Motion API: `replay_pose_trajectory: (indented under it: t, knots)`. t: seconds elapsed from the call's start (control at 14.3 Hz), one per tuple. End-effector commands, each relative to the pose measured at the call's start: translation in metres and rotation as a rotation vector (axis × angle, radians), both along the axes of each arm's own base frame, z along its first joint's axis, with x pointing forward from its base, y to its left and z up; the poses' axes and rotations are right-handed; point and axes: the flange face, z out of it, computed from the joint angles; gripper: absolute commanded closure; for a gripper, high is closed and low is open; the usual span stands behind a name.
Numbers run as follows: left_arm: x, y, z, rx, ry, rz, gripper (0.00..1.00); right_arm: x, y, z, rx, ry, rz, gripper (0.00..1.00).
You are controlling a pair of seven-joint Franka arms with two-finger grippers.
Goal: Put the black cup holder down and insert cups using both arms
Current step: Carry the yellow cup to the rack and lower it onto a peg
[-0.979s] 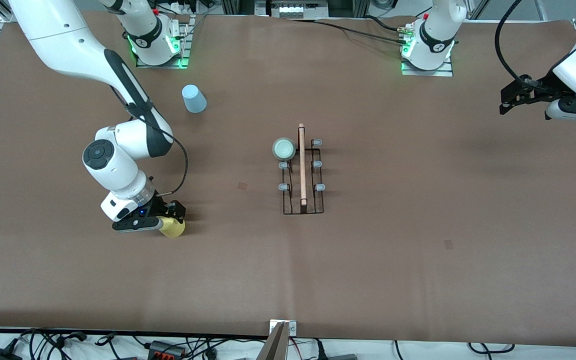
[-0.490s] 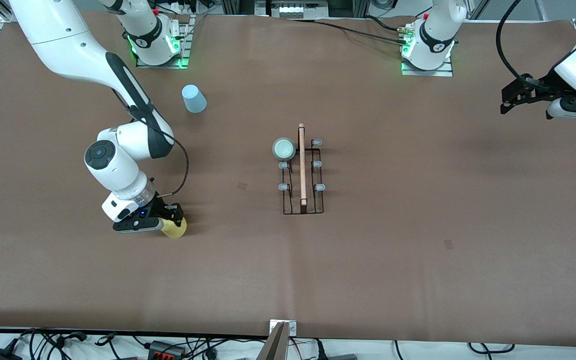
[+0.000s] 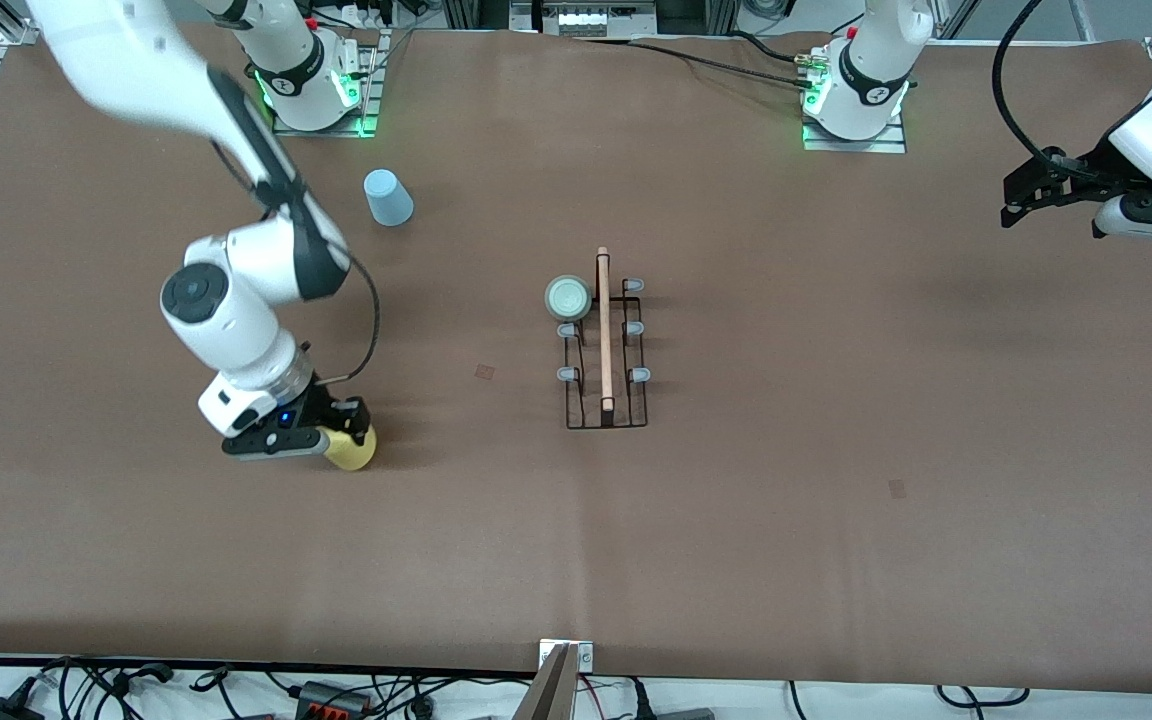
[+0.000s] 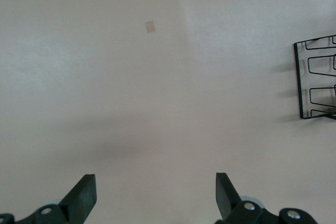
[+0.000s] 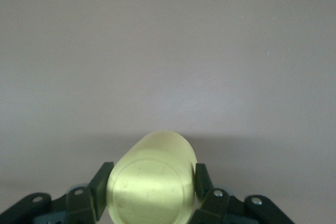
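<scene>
Grip secured: lower left of the frame, the right hand (image 3: 341, 437) has just clamped the yellow cup (image 3: 351, 449), ready for the black cup holder (image 3: 605, 345) at center; the left hand (image 3: 1021, 195) waits fully open, empty, upper right.

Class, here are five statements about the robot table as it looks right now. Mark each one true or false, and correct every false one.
1. The right gripper is shut on the yellow cup. True.
2. The mint green cup sits on a peg of the black cup holder. True.
3. The light blue cup is on the holder. False: it stands on the table, near the right arm's base.
4. The left gripper holds a cup. False: it is open and empty, waiting over the left arm's end of the table.
5. The holder's wooden handle has come off. False: it runs along the top of the holder.
</scene>
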Motion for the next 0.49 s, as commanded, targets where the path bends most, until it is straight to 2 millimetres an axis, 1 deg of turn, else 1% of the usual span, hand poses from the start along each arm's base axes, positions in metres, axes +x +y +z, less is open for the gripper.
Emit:
replay_pose_trajectory:
  t: [0.0,0.07,0.14,0.21,0.35,0.42]
  knots:
    - [0.003,-0.002,0.005,-0.023,0.011,-0.006,0.0,-0.04,0.074,0.06,0.055,0.041,-0.198,0.86]
    - [0.002,-0.002,0.005,-0.023,0.013,-0.006,0.0,-0.046,0.098,0.076,0.092,0.042,-0.279,0.87]
    - [0.003,0.001,0.005,-0.023,0.014,-0.001,0.0,-0.055,0.128,0.09,0.136,0.037,-0.349,0.87]
    - [0.003,0.002,0.004,-0.023,0.016,0.0,0.0,-0.058,0.149,0.104,0.191,0.034,-0.424,0.87]
    - [0.002,0.002,0.005,-0.023,0.02,0.0,0.0,-0.068,0.198,0.11,0.272,0.06,-0.498,0.88]
    - [0.002,0.002,0.005,-0.024,0.02,0.002,0.0,-0.068,0.213,0.109,0.295,0.064,-0.521,0.87]
